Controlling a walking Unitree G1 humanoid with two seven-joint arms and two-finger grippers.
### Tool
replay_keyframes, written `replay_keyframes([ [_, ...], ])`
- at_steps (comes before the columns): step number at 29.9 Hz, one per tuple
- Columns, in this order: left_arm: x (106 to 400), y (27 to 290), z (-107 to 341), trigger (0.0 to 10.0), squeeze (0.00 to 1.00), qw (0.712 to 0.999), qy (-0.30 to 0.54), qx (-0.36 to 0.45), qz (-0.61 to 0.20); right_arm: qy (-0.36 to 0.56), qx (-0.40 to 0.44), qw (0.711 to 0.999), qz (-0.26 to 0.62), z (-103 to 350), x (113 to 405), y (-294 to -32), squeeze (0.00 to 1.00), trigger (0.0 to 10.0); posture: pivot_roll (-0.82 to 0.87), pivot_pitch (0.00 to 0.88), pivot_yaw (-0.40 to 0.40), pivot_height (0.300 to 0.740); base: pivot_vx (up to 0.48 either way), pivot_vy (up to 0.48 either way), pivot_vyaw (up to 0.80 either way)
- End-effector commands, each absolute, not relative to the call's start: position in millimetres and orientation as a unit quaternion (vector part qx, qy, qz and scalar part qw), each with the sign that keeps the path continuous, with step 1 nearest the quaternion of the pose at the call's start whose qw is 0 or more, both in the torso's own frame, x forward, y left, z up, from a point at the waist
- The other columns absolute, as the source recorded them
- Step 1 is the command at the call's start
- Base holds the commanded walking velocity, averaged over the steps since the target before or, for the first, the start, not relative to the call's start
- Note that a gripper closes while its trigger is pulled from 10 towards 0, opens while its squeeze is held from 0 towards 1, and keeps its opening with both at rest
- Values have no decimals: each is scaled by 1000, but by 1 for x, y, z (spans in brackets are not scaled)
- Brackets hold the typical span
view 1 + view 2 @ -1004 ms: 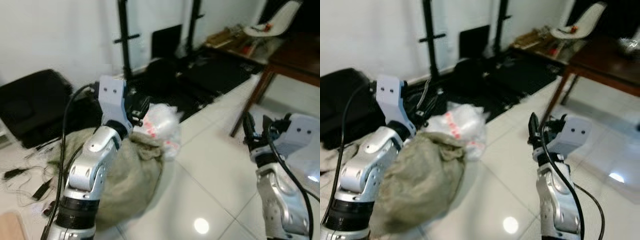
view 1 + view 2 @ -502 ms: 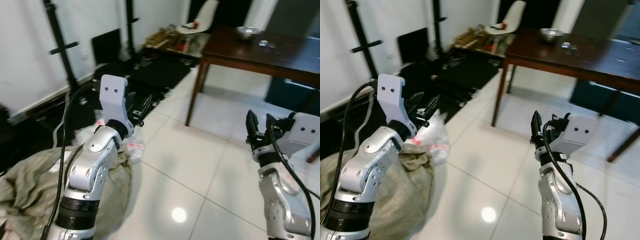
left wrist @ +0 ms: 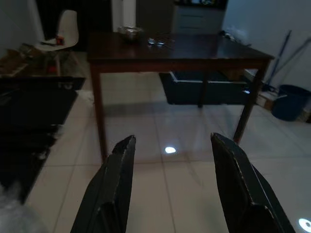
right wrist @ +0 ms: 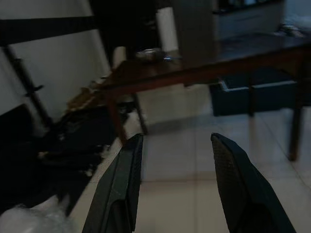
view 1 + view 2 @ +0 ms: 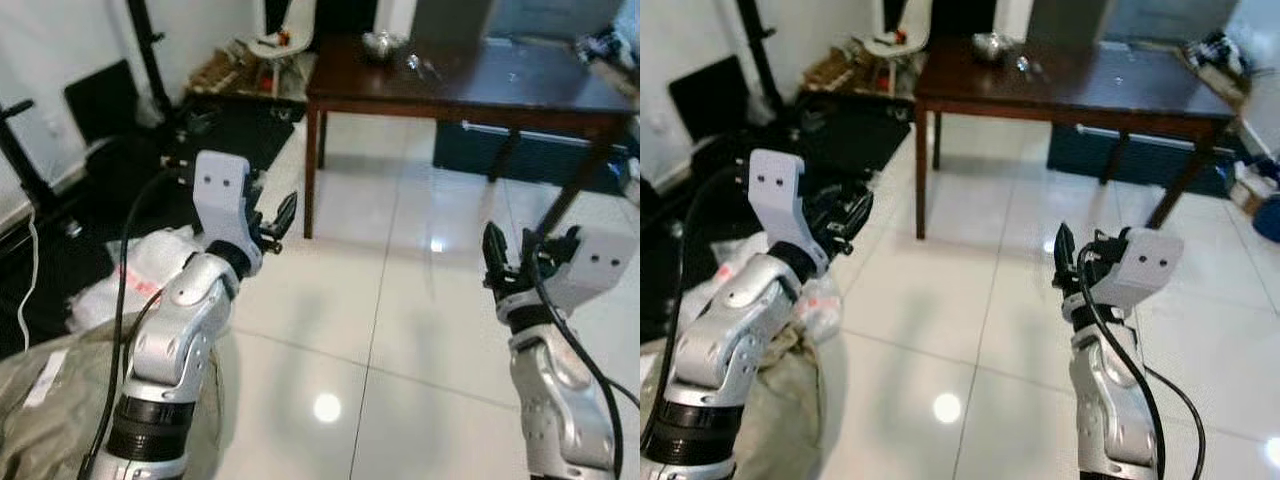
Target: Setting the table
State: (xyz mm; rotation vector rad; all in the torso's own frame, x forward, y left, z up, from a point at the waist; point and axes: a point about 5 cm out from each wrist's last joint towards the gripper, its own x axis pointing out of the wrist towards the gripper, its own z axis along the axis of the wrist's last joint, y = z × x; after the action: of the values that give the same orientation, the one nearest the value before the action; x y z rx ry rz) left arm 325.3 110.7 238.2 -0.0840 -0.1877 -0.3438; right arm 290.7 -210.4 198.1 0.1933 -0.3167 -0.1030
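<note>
While table (image 5: 470,85) stands ahead, left gripper (image 3: 172,187), right gripper (image 4: 177,187) spread (empty).

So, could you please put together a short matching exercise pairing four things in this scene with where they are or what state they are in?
Things:
1. metal bowl
2. white chair
3. left claw
4. white plastic bag

Places or states:
A. on the floor to the robot's left
B. on the dark wooden table
C. open, holding nothing
D. beyond the table's left end

Pairs: 1-B, 2-D, 3-C, 4-A
</note>
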Motion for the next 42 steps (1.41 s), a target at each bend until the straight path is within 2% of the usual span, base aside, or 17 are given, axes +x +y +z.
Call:
replay_keyframes([
  [1,326,109,235,10000,0,981,-85,-36,-171,-155,95,982,-54,197,291,-211,0,10000,-80,13,78,740,0,0,-800],
  [12,327,116,231,10000,0,983,-78,-26,-165,-156,103,981,-46,195,295,-203,0,10000,-25,0,99,740,0,0,-800],
  [23,327,120,224,10000,0,986,-66,-23,-150,-148,109,983,-25,191,302,-194,0,10000,22,0,84,740,0,0,-698],
  [36,326,120,224,10000,0,986,-66,-36,-151,-143,111,983,-10,187,306,-186,0,10000,25,0,81,740,0,0,0],
  [42,324,120,205,10000,0,988,-38,-17,-152,-113,112,987,1,169,301,-179,0,10000,21,0,82,740,0,0,0],
])
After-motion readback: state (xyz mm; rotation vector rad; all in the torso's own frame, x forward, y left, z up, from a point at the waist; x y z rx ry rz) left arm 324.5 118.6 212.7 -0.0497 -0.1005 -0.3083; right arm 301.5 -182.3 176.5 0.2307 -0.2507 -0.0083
